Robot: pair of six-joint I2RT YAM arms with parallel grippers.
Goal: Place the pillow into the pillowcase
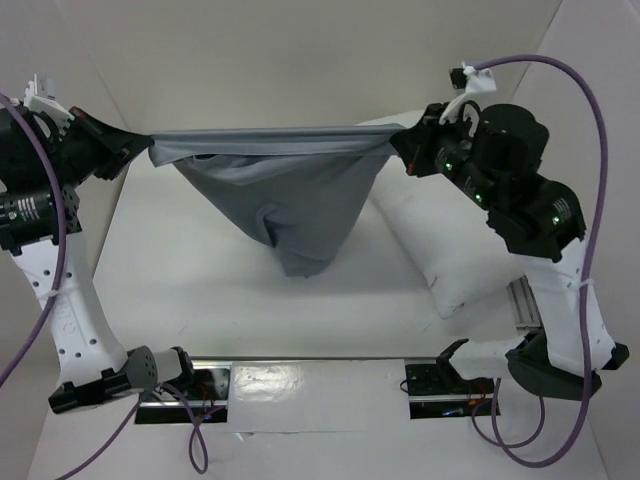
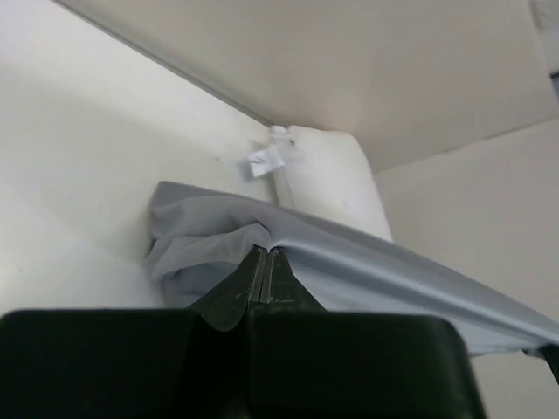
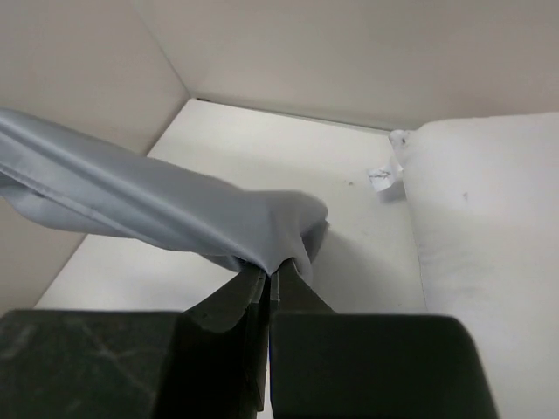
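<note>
The grey pillowcase (image 1: 285,195) hangs stretched in the air between both grippers, its top edge taut, its body sagging in a point toward the table. My left gripper (image 1: 148,145) is shut on its left corner; the wrist view shows the cloth (image 2: 367,262) pinched at the fingertips (image 2: 265,253). My right gripper (image 1: 400,140) is shut on its right corner, with the cloth (image 3: 175,214) gathered at the gripper (image 3: 271,271). The white pillow (image 1: 445,245) lies on the table at the right, below the right arm, also in the right wrist view (image 3: 489,262) and the left wrist view (image 2: 327,179), with its small tag (image 3: 382,177).
White walls (image 1: 300,60) enclose the table at the back and sides. Two metal base plates with cables (image 1: 320,385) run along the near edge. Purple cables (image 1: 590,150) loop off both arms.
</note>
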